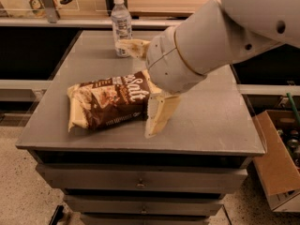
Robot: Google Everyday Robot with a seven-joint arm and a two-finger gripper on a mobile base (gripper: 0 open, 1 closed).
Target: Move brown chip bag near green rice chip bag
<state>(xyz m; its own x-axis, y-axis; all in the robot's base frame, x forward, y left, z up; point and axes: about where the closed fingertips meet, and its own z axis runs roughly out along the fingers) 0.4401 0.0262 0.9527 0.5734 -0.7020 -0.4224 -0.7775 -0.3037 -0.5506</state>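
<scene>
Gripper (137,89) is held over the table (220,121) at the right end of the brown bag (110,102), spread wide w/ nothing gripped. The far finger (133,47) is pointed toward the bottle (121,25), and the near finger (159,116) is angled down toward the front edge, its tip still well above the tabletop, so the bag's right end is straddled. Whether either finger is touching the bag can't be told; the near one is just beside the bag's lower right corner. The bag is lying flat, left of centre, long axis approx. left-right, "Salt" lettering up, well apart from the bottle at the back. The green bag isn't seen anywhere; it may be hidden behind the arm (206,46), which covers much of the table's back right. Step in hand is judged to be the approach/grasp, w/ transport not yet begun and the bag not lifted. Next, the fingers need to be closed across the bag's end. A firm pinch on the crimped end is called for, since the bag looks puffy and slick and could be squeezed out. After that, a low lift or drag toward the green bag is needed, once its spot is confirmed, w/ the bottle kept clear of the far finger.
</scene>
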